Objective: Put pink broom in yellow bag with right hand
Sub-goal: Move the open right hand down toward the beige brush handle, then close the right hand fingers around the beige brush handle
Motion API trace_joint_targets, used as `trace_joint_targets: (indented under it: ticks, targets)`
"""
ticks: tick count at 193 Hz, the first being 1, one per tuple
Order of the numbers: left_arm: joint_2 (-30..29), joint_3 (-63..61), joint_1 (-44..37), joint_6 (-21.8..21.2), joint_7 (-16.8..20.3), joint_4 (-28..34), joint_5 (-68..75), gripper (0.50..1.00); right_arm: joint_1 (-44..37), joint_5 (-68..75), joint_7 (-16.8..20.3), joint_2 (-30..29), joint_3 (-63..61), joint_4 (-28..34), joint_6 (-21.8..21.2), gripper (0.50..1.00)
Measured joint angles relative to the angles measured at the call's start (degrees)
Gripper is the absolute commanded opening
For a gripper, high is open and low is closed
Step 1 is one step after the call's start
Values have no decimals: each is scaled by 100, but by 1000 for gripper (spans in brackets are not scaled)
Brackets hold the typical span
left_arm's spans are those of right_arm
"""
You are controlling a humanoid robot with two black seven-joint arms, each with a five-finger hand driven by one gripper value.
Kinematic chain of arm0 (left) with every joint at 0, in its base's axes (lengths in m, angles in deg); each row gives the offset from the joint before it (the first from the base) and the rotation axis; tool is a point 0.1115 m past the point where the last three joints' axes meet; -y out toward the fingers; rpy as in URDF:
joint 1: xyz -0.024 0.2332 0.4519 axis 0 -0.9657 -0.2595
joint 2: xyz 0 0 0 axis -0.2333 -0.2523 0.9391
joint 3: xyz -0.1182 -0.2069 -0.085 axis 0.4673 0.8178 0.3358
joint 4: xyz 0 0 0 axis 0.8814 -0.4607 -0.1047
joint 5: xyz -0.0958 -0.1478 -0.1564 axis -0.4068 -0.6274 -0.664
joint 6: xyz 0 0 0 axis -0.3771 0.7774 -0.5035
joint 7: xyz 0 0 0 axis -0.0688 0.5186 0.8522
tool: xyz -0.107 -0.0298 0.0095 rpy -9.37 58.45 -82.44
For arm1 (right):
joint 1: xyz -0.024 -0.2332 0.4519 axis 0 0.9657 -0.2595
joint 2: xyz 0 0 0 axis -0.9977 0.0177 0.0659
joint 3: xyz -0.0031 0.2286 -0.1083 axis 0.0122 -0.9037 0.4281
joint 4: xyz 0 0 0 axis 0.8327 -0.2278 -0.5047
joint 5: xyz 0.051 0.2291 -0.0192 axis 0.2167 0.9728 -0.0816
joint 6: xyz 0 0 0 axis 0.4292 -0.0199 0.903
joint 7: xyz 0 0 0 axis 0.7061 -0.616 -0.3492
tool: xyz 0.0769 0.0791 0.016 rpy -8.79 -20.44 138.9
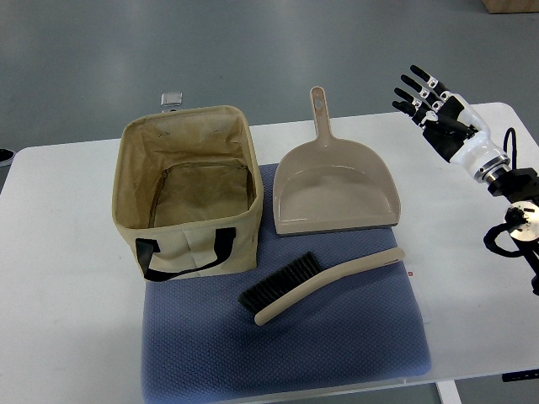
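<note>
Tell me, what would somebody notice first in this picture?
Probably the robot's right hand, raised at the far right with fingers spread and holding nothing. Next comes the open, empty bag on the left, then the dustpan beside it and the broom lying on the blue mat.

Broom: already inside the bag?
No, the broom lies on the blue mat, in front of the open bag.

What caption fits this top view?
Robot's open right hand hovers beside dustpan; brush lies outside empty bag.
</note>
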State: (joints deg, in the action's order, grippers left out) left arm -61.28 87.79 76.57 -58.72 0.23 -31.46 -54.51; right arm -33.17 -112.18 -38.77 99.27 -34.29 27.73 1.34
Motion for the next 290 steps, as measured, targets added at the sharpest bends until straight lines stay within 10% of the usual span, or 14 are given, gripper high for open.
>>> trace_joint_targets:
  ticks: [156,290]
  targets:
    - [0,0,1,0,0,0,0,1000,-471,-2599,-1123,1540,1804,1679,-212,926]
    - [0,0,0,0,0,0,0,1000,-438,-6738,-1358,2266,3737,3159,2001,924]
